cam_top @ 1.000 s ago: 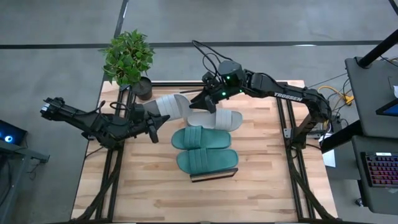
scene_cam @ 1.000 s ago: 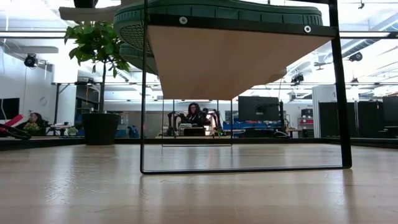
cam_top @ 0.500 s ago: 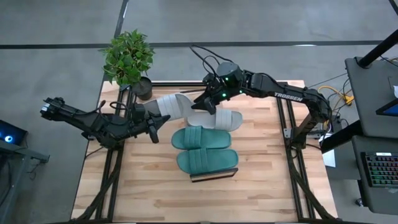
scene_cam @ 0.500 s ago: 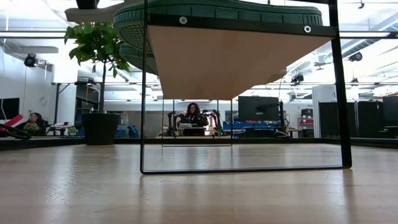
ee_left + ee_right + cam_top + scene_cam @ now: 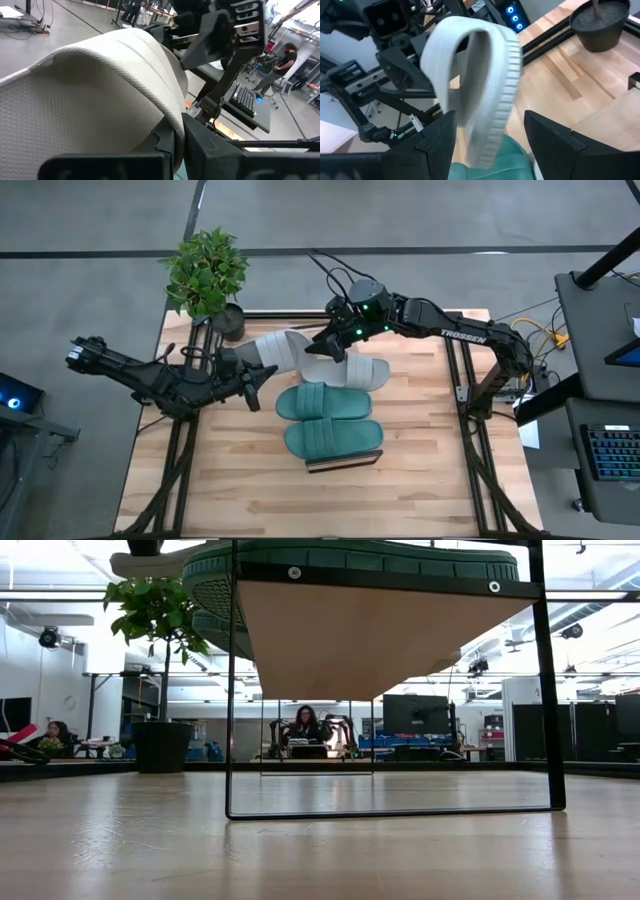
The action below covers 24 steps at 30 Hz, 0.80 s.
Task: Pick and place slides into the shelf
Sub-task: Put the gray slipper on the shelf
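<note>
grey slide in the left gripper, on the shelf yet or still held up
Held up: the left gripper grips the grey slide above the table, beside the shelf, not on it.

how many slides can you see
4: two green slides on the shelf, one pale slide behind them, and another pale slide held up by the left gripper. None seems hidden.

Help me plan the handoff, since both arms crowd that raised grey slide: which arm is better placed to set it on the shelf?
Left, probably. The left gripper already grips the grey slide by its strap. The right gripper is open beside the strap, holding nothing. The shelf lies close by.
</note>
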{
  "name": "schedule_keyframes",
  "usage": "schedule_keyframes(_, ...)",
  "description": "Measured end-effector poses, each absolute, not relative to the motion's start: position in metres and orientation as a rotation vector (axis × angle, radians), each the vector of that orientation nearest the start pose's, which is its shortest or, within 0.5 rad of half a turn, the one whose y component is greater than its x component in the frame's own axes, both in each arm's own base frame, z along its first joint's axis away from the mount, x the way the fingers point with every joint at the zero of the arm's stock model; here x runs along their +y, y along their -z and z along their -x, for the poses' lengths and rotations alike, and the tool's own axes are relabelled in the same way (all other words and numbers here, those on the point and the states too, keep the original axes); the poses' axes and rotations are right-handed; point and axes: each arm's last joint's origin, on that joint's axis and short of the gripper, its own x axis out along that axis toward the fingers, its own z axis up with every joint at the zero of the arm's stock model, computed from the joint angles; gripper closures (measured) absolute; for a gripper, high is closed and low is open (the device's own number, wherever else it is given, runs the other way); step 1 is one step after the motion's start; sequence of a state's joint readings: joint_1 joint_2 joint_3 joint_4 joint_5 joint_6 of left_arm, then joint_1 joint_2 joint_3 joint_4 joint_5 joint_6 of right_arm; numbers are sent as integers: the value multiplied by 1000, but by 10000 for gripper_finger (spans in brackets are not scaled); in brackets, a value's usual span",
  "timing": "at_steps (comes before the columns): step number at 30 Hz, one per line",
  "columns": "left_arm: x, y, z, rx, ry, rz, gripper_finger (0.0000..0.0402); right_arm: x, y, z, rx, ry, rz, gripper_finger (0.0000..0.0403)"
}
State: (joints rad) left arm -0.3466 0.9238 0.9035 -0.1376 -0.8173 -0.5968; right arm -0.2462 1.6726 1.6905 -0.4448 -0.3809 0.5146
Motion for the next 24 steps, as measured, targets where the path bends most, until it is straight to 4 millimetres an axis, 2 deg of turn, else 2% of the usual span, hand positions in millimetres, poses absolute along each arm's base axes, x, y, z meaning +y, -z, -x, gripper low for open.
schedule_keyframes(4, -47, -355, -192, -14, -492, 494, 401, -82, -391, -368, 435, -23, -640, 190)
schedule_keyframes(7, -47, -357, -192, -32, -486, 505, 401, -80, -391, -368, 440, -32, -641, 217)
schedule_keyframes(10, -47, -359, -192, -47, -481, 506, 401, -80, -388, -368, 452, -50, -647, 263)
schedule_keyframes(15, -47, -360, -191, -55, -477, 496, 401, -80, -386, -368, 462, -55, -611, 366)
schedule_keyframes(16, -47, -361, -191, -56, -477, 497, 401, -80, -385, -368, 462, -56, -600, 374)
schedule_keyframes(21, -47, -361, -191, -56, -476, 499, 400, -80, -385, -368, 460, -44, -589, 375)
schedule_keyframes(24, -47, -361, -191, -45, -454, 471, 380, -80, -385, -368, 461, -40, -588, 379)
